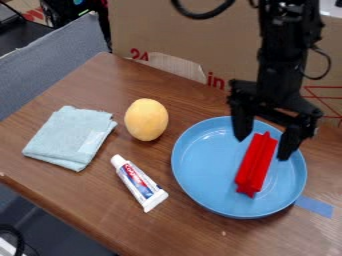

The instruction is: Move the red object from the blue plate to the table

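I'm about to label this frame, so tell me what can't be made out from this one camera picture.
- Far end of the red object: hidden behind the open gripper, so contact can't be judged.
- Back rim of the blue plate: partly covered by the gripper fingers.
- Print on the toothpaste tube: too small to read.
- Lettering on the cardboard box: blocked by the arm.

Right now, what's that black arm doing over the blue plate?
A robot arm is going for the red block lying on the blue plate. Its tool points straight down with the jaws open, one on each side of the block's far end, and it isn't gripping yet. Whether it touches the block, I can't tell. The block is meant to end up on the table. An orange ball, a folded cloth and a toothpaste tube sit to the plate's left, untouched.
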